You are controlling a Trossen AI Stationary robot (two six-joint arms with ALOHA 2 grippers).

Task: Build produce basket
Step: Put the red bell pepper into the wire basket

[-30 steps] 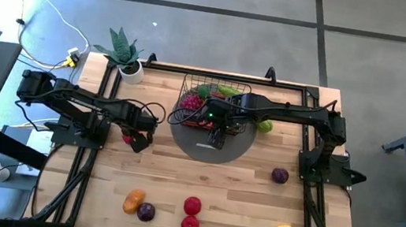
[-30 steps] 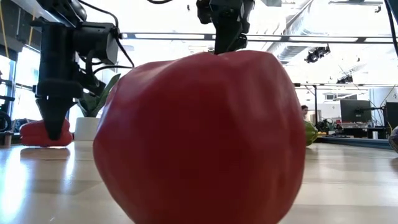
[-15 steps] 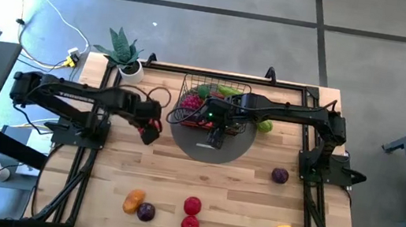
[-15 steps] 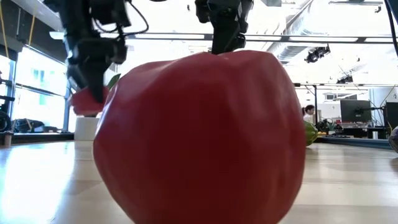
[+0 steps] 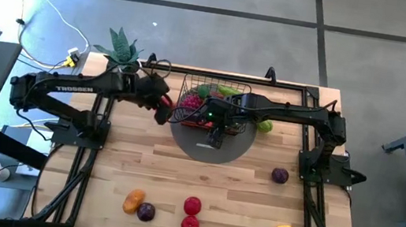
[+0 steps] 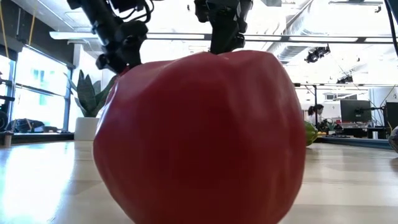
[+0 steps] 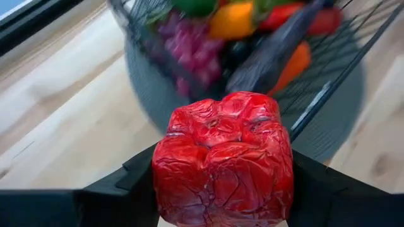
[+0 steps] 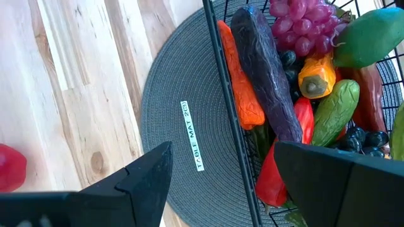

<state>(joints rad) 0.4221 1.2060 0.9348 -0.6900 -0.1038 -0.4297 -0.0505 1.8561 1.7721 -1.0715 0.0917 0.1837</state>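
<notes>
Clamping a red pepper (image 7: 222,159), left fingers (image 5: 162,110); right fingers (image 8: 208,170) apart; basket (image 5: 218,88) half-hidden.

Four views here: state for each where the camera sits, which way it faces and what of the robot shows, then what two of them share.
High view: overhead, straight down; both arms, table, basket.
Low view: table height, level across; a big red apple fills it, arms descending behind.
Left wrist view: on the left arm, toward the basket; left gripper clamps a red pepper.
Right wrist view: on the right arm, down at the grey mat; right gripper open, empty.
Shared: both wrist views show the purple grapes.
</notes>
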